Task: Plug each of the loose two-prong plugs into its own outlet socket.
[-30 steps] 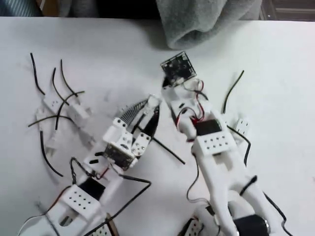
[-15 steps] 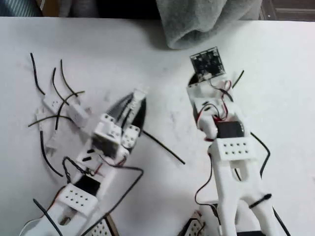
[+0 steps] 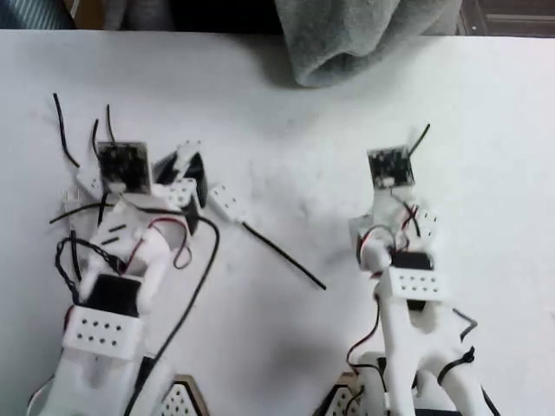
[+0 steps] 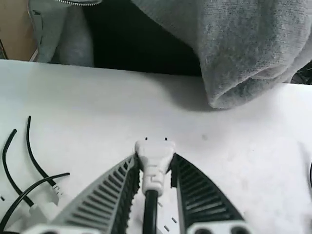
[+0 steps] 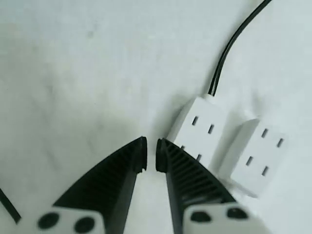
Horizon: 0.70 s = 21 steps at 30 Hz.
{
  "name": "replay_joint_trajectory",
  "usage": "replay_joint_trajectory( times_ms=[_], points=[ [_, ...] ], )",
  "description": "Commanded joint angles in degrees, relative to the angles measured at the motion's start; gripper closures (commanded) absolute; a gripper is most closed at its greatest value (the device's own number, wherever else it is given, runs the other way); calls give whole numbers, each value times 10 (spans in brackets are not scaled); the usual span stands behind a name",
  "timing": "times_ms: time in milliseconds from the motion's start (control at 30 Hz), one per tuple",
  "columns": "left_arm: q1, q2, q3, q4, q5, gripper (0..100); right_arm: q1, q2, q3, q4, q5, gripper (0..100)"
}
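**Plug gripped on the left, right claw idle by the outlets**

Nearest in, my left claw (image 4: 155, 163) is clamped on a plug (image 4: 155, 148). The ribbed fingers (image 4: 122, 185) press its sides just behind the head. The two prongs stick out past my tips, and the black cord (image 4: 150, 214) runs back between the jaws toward my wrist. I judge this grip is meant to let the prongs lead, so I can push them straight into slots while the cord trails clear. For now they face bare table (image 4: 97, 107), not a socket. Loose wires (image 4: 29, 156) lie off to one side. Farthest off, a grey cloth (image 4: 253, 48) drapes over the table's back edge.

My right claw (image 5: 151, 156) holds nothing, and its tips are only a sliver apart. One finger sits over the near corner of an outlet (image 5: 197, 129) whose slots face up; I cannot tell whether it touches. A second outlet (image 5: 253, 148) lies right against the first on its right side. The first one's lead (image 5: 234, 44) runs away across the table. My guess is that this claw is there to steady an outlet.

From above, my arms are well apart, the plug on the left and these outlets on the right. A white piece (image 3: 227, 199) on a black lead lies just beside my left claw; I cannot tell whether it is a plug or a socket.
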Motion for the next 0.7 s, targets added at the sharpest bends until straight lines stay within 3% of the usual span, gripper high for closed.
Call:
replay_joint_trajectory(
  times_ms=[0,167,333,667],
  points=[
    [-11,77,-127,79,18,976,-10,-20,10,-31,-2,947],
    [-51,268,-298,213,26,976,-45,-24,9,-18,-1,937],
    [-142,374,-426,322,26,976,-119,-33,-27,13,-1,800],
    [-261,389,-411,317,24,976,-313,44,-239,131,-7,769]
  ],
)
